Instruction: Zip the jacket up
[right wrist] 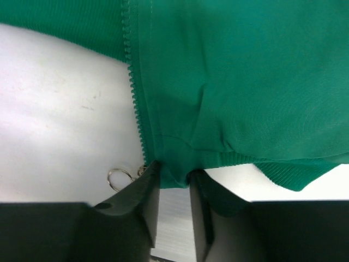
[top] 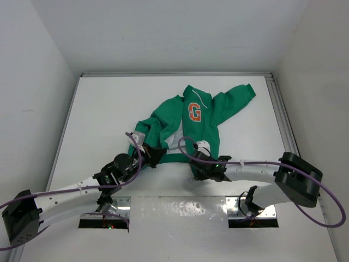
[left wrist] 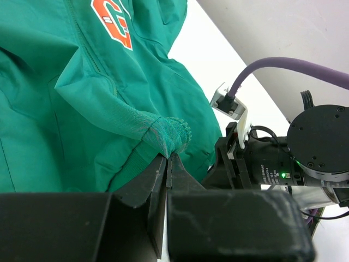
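Both jaws pinching jacket (top: 210,128) hem, near edge (zipper (right wrist: 132,82) open)

The jacket (top: 163,123) is smooth, matt green cloth with a ribbed knit hem (left wrist: 166,135) and moulded green zipper teeth (right wrist: 133,98). A small ring (right wrist: 119,177) is shiny metal. The left gripper (left wrist: 168,164) and right gripper (right wrist: 173,180) are matt black plastic. The table (top: 109,109) is matt white and faintly scuffed.

Orange letter "G" with white outline on chest of the jacket (top: 193,112), no other readable text
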